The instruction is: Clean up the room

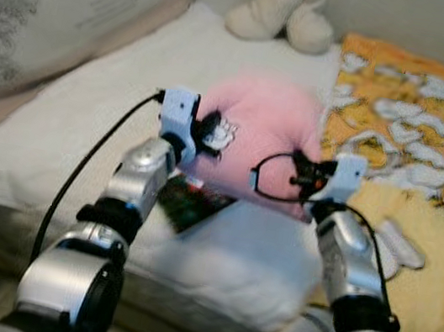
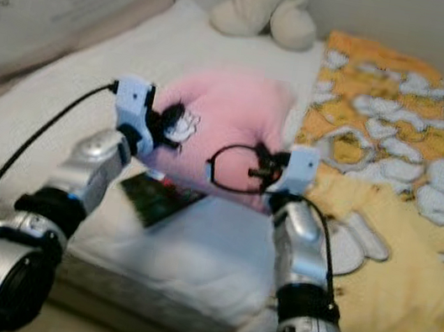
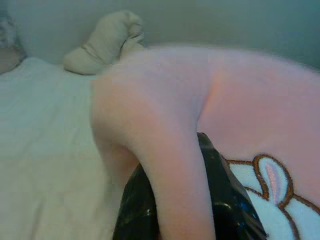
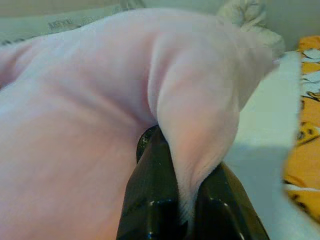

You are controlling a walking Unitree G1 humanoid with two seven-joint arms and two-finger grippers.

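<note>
- Up front, pink pillow point(image 1: 265, 139) is held above white bed point(image 1: 84, 126) w/ edges pinched by left gripper point(image 1: 207, 132) & right gripper point(image 1: 303, 180).
- Cream plush toy point(image 1: 284, 10) is seen behind.

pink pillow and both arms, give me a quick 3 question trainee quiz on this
1. True or false: the pink pillow is pinched by both the left gripper and the right gripper.
2. Multiple choice: what lies on the white bedding just under the pillow, beside the left arm? A) a dark printed booklet B) a mug C) a shoe
3. Fill in: the cream plush toy sits at the far end of the bed, next to the ____ and white patterned blanket.

Key
1. True: each wrist view shows black fingers closed on a fold of pink fabric.
2. A, the booklet.
3. Yellow.
</note>
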